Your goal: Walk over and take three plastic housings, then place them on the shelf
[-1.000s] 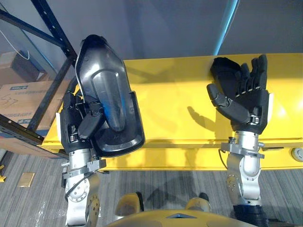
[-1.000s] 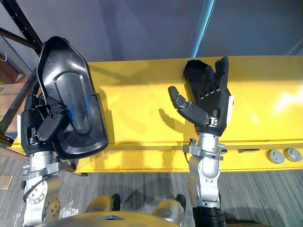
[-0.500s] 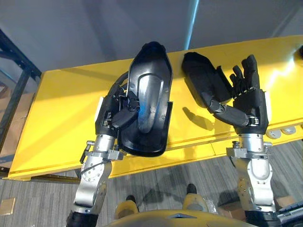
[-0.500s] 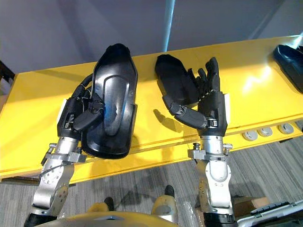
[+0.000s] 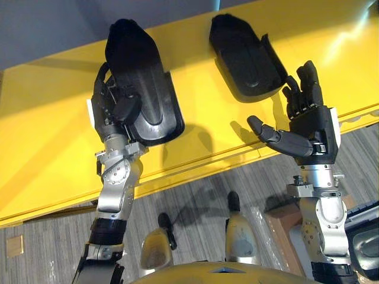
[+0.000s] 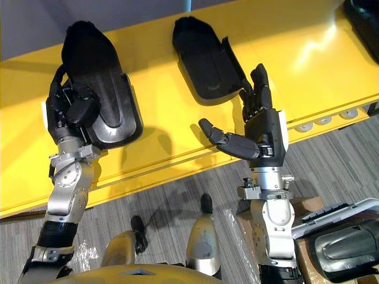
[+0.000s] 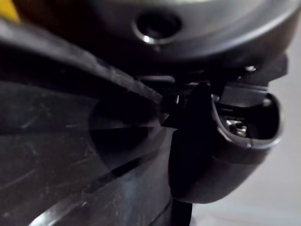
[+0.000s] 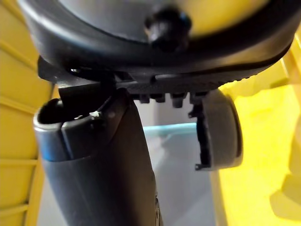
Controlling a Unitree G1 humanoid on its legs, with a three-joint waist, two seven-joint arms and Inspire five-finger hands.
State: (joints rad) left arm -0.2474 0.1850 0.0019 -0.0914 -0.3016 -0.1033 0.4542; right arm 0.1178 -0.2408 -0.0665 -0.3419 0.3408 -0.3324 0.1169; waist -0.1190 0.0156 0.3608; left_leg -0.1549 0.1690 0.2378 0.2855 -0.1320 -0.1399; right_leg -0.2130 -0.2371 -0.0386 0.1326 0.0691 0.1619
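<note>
Your left hand (image 5: 111, 117) is clamped on a black housing (image 5: 145, 77), thumb curled over its face, held over the yellow bench (image 5: 47, 148). The second housing (image 5: 244, 56) lies flat on the bench. Your right hand (image 5: 312, 127) sits just short of it, fingers spread and holding nothing. The dark shape (image 6: 362, 21) at the bench's far right is probably a third housing, but it's cut off.

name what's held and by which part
The left hand grips a black plastic housing by its side rim near the wide end. The right hand holds nothing.
</note>
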